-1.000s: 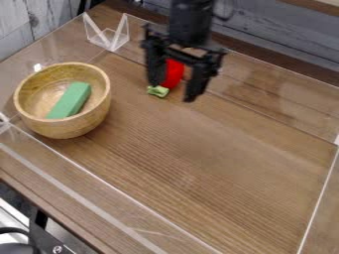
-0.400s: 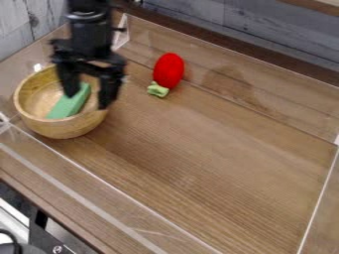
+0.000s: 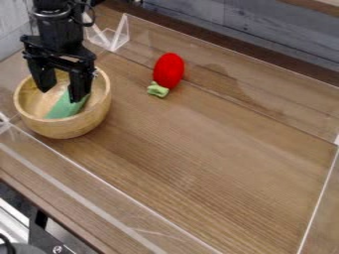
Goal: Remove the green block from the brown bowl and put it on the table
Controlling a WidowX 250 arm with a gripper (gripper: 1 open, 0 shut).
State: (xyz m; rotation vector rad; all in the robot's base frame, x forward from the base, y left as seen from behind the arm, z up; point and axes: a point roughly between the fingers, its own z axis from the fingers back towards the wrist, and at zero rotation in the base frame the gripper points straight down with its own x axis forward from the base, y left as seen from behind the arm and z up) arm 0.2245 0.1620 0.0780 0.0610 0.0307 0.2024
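Gripper (image 3: 62, 87) now over bowl (block (image 3: 62, 103) between jaws)

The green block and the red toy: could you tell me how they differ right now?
The green block is a flat slab, while the red toy is rounded with a small green part at its base. The block lies inside the brown bowl; the toy sits on the bare table. The open gripper hangs over the block, well away from the toy. Neither is held.
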